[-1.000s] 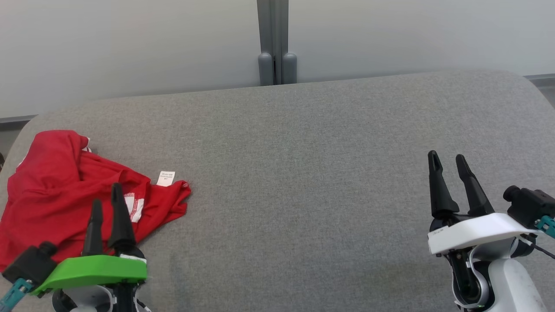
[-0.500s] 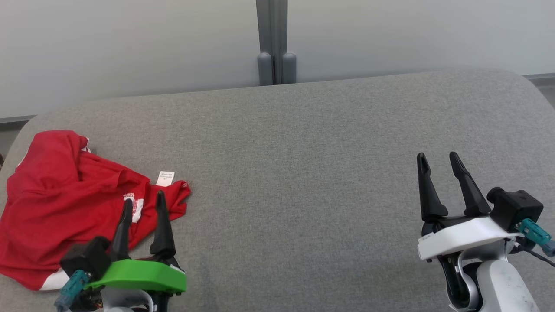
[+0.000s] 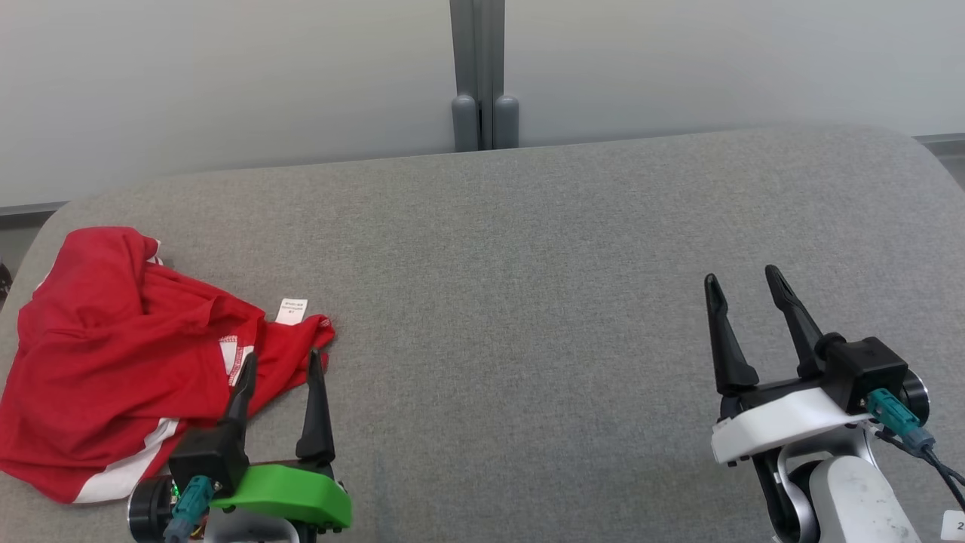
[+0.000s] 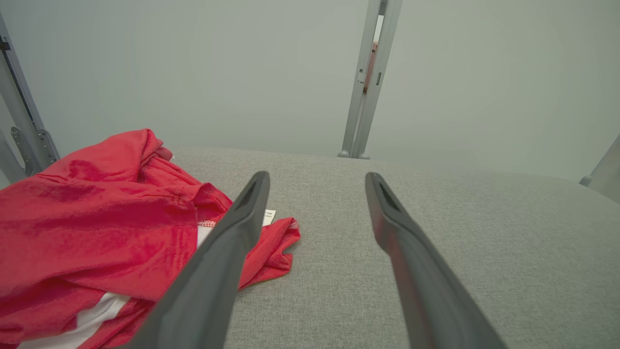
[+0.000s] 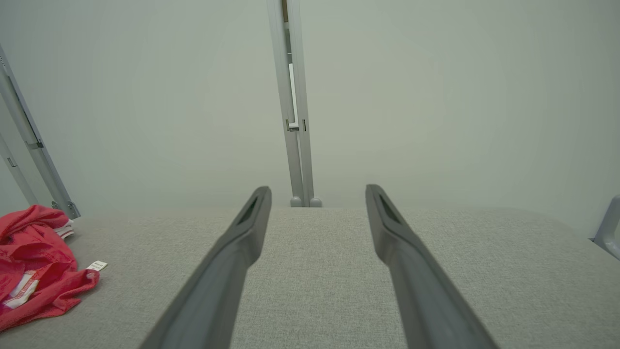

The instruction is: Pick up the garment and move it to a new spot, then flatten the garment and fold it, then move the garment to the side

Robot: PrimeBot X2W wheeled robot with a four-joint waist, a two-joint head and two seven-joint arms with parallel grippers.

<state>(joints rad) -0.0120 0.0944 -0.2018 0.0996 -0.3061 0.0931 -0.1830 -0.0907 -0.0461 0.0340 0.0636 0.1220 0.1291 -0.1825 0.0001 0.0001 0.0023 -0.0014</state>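
Red garment (image 3: 113, 354) lies crumpled by the grey table's (image 3: 528, 264) left edge. Left tool (image 3: 283, 357), fingers apart, sits at the garment's right hem; right tool (image 3: 741, 274), also apart, is well right of the garment, over bare table.

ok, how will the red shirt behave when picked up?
Likely floppy: the shirt lies crumpled in soft folds, so it should hang from one pinch. Probably light, the cloth looks thin. It may drag on the textured grey surface.

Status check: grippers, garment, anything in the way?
Left gripper open, empty, at edge of red garment, crumpled far left. Right gripper open, empty, above grey surface. Nothing blocking.
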